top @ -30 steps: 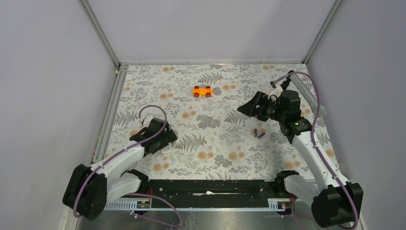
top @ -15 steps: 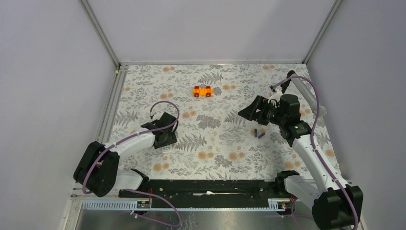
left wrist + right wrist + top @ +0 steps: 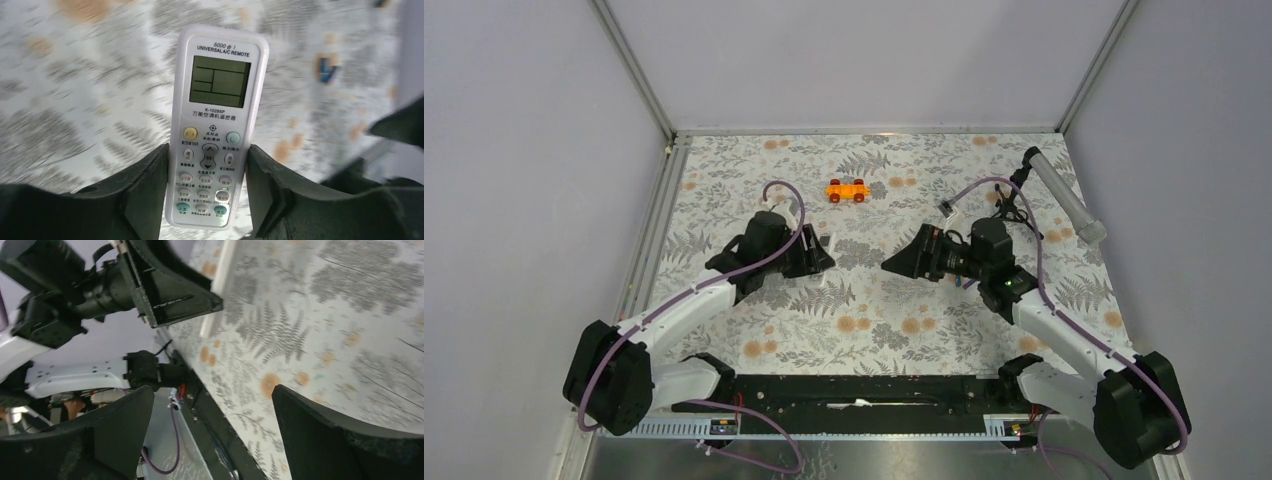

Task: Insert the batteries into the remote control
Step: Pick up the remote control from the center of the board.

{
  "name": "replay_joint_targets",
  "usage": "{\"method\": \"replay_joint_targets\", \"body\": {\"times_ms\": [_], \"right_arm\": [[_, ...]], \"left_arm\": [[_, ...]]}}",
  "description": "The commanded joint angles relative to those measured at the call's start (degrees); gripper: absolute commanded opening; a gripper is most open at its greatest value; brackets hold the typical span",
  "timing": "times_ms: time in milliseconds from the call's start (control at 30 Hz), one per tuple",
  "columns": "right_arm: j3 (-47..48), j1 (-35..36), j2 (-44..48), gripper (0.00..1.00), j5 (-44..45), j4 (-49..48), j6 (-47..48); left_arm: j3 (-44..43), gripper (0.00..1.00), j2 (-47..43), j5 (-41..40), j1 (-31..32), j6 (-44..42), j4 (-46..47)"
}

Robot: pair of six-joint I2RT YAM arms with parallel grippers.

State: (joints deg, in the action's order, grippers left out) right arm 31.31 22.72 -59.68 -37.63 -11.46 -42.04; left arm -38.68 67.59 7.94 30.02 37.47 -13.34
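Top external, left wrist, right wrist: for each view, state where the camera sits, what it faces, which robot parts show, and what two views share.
Top external: above and behind, looking down on the floral-patterned table; the left arm and right arm show whole.
Left wrist: on the left arm, facing the slim white oblong remote control clamped in the left hand.
Right wrist: on the right arm, facing across the table; its open right hand frames the view.
Shared: both wrist views show the remote.
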Motion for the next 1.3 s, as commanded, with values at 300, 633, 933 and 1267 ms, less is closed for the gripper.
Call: {"method": "replay_joint_targets", "body": {"times_ms": [300,633,933,1267], "right_arm": [[-2.3,11.3,-1.9,1.00,6.8,-31.3,-18.4],[2.4,12.6,-10.9,1.00,4.7,-41.2,-23.7],[5.3,13.8,-17.1,0.95,3.4,-46.0,-27.3],[5.1,14.3,-20.4,0.41,1.1,-54.2,-31.4]], "left_arm": [[-2.8,0.44,-2.9,21.2,0.2,24.6,34.7],[-4.5,0.45,-1.4,24.3,0.5,32.3,40.1],[-3.5,0.46,-0.7,24.8,0.9,36.3,44.9],[-2.0,0.54,-1.5,23.3,1.1,35.6,45.4]]}}
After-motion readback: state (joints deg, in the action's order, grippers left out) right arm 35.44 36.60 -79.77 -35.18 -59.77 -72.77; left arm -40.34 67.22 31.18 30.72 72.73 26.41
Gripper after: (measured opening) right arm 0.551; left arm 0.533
